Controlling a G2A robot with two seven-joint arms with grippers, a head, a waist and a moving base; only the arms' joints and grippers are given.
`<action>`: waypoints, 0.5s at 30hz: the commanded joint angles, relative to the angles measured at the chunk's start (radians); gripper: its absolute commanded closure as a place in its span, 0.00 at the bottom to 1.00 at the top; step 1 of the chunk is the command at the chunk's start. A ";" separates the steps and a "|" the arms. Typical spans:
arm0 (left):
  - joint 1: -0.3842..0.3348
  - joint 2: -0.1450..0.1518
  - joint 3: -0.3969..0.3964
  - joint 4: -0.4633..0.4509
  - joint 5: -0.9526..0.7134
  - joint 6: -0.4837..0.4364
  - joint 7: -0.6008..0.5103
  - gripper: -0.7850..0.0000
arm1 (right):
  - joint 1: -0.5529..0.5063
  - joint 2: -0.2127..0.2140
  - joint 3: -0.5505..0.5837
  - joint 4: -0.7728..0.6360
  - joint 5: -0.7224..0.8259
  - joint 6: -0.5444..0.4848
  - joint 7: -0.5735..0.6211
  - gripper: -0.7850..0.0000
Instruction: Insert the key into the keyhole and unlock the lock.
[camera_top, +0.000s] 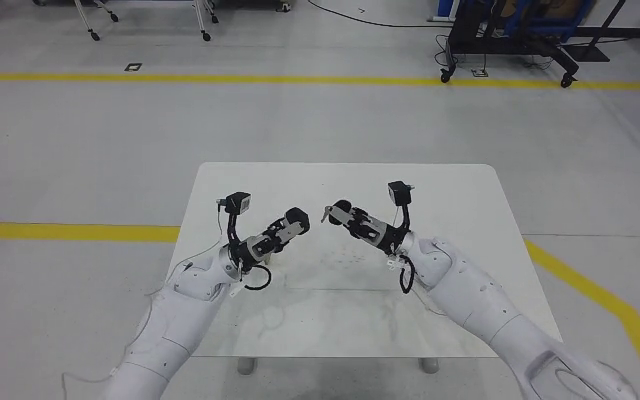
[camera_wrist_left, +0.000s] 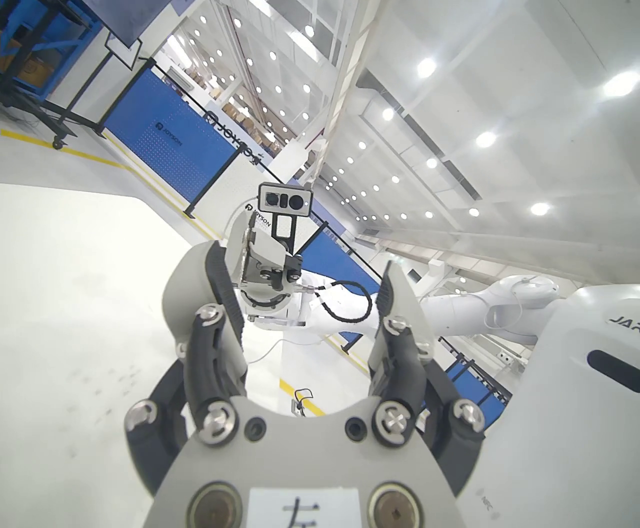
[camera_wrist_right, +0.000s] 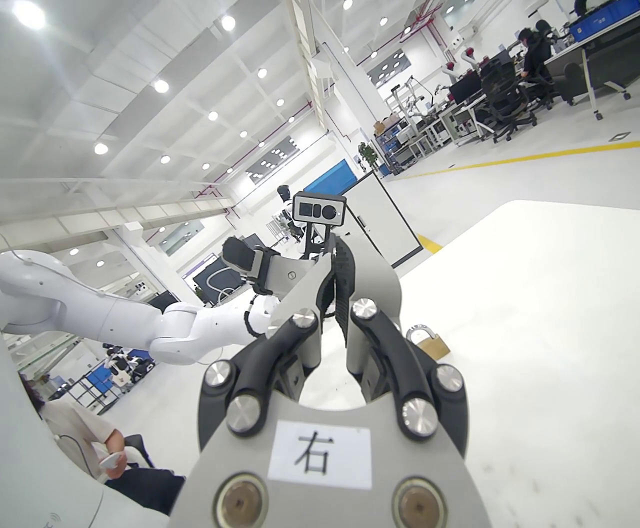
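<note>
Jaws of the left pincer (camera_wrist_left: 305, 272), made of grey metal with black ribbed pads (camera_wrist_left: 221, 287), stand wide apart and hold nothing. On its grey base sits a white sticker (camera_wrist_left: 305, 507) with one black hand-drawn sign. Seen from the top, this pincer (camera_top: 296, 218) hangs over the table at 10 o'clock from the table's middle.

The right pincer (camera_wrist_right: 336, 255), made of the same grey metal and black pads, has its jaws pressed tight together. The key is pinched between them. Its base has a white sticker (camera_wrist_right: 320, 454) too, with a different black sign. From the top it (camera_top: 333, 210) hangs at 11 o'clock from the table's middle, at 3 o'clock of the left pincer. The two tips point at each other, near but apart.

Each wrist carries a small black camera (camera_top: 237, 203) on a stalk.

The small brass padlock (camera_wrist_right: 433, 345) with a silver loop lies on the flat white table (camera_top: 470, 185). It is below the left pincer but apart from it.

Dark smudges (camera_top: 340, 258) mark the table top near its middle. Past the table at 12 o'clock, a yellow line (camera_top: 300, 78) runs across the grey floor. At 1 o'clock stands a black wheeled frame (camera_top: 510, 45). Blue boards (camera_wrist_left: 165, 135) with dark letters stand far off in the left wrist view.
</note>
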 joint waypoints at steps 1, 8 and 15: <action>0.004 0.001 -0.010 -0.005 0.038 0.000 0.014 0.47 | 0.003 -0.006 -0.008 -0.004 0.049 0.000 0.033 1.00; 0.026 -0.002 -0.033 -0.031 0.214 0.000 0.115 0.42 | 0.006 -0.018 -0.006 -0.006 0.123 0.000 0.116 1.00; 0.043 -0.009 -0.029 -0.050 0.329 0.003 0.204 0.55 | 0.007 -0.033 0.002 0.001 0.151 0.000 0.158 1.00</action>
